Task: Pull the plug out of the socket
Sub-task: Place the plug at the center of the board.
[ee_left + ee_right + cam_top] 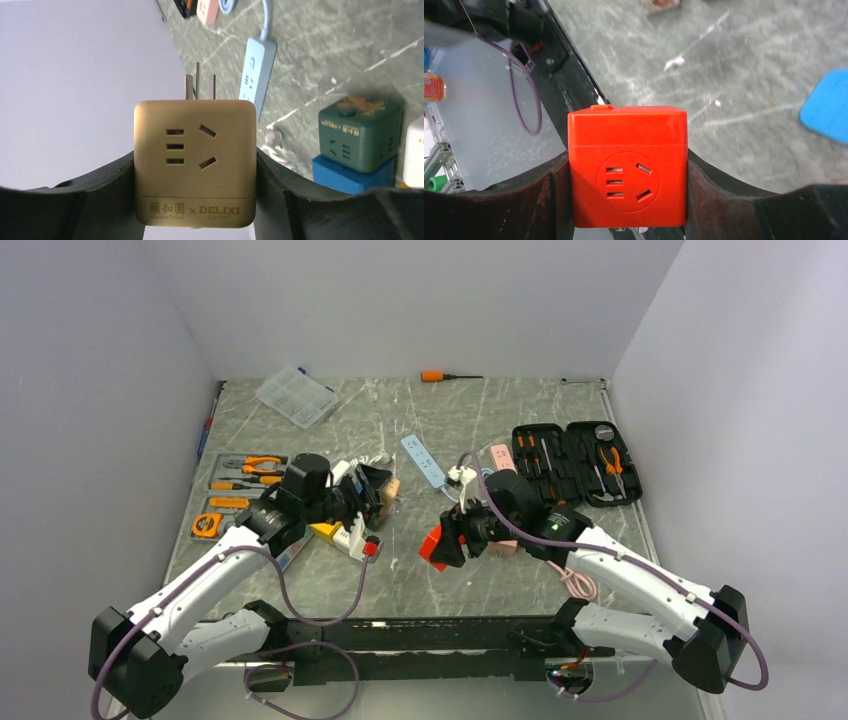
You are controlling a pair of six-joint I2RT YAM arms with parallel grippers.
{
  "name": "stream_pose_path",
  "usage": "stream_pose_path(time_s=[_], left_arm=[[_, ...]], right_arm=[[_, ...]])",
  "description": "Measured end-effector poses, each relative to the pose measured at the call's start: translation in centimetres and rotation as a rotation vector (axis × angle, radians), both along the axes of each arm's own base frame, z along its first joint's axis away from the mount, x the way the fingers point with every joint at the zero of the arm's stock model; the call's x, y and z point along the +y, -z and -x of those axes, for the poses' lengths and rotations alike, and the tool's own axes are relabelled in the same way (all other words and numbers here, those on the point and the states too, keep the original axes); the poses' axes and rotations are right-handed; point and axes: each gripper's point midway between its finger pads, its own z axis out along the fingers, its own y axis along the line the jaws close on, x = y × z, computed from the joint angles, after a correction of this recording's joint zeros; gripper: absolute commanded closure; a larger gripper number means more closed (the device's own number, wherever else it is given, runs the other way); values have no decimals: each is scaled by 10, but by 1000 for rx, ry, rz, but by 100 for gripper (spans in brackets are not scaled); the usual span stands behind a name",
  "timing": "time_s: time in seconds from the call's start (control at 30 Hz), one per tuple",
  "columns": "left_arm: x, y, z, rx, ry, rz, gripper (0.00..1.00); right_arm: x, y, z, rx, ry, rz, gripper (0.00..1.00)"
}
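Gold plug [195, 162] bottom visible in frame; red socket [627, 172] bottom likewise.

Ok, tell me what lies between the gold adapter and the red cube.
Nothing but bare table shows between them in the top view: the gold adapter sits in the left pincer, the red cube in the right pincer, a gap apart.
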Motion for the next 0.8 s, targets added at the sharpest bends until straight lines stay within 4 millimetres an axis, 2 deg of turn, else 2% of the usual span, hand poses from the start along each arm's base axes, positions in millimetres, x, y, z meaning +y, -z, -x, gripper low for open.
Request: stream_pose_path(time_s=[0.1,0.23,0.33,0.47,0.57,0.67,0.8], left_arm=[[13,5,-14,-19,-60,-23,100],[21,18,-18,-16,-79,-47,100],[24,23,-20,-10,-88,-58,100],[22,37,-24,37,-89,-89,100],[13,48,-31,119,-96,-153,100],[-4,47,-41,182,-109,-200,100],[-21,41,-51,204,-135,-215,100]], right_arm=[[-14,17,10,54,19,55,100],[-26,33,21,101,43,81,100],[-35,44,22,114,91,104,100],[-45,61,1,103,227,183,100],[-55,86,-18,104,328,286,100],[-64,108,-37,90,415,382,100],[-76,124,-63,39,528,454,100]])
